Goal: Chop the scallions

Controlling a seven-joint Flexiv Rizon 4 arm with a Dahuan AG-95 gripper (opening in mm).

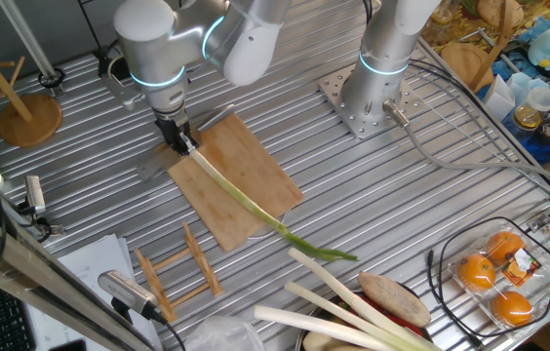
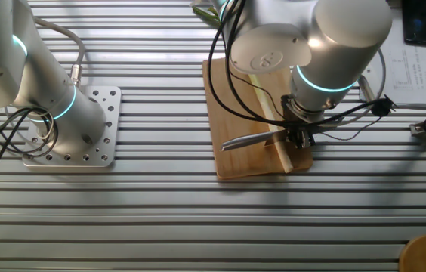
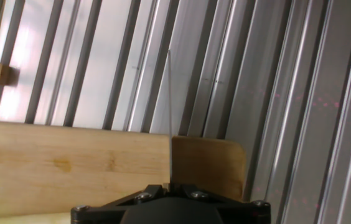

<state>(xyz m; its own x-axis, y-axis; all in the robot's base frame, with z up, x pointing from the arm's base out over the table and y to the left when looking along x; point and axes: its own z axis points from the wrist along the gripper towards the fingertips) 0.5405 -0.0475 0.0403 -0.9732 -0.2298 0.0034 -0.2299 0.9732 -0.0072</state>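
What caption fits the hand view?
Knife blade seen edge-on from the gripper, over the cutting board's corner and the slatted table.

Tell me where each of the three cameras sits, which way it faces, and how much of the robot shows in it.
One fixed view: high, looking down across the table; shows the arm, its gripper at the cutting board corner, and the scallion.
The other fixed view: high on the opposite side, looking down on the arm's wrist above the board.
Hand view: on the hand, looking along a thin knife blade at the board's edge; only the hand's housing and closed fingers show.
Shared: both fixed views show the board, scallion and knife.
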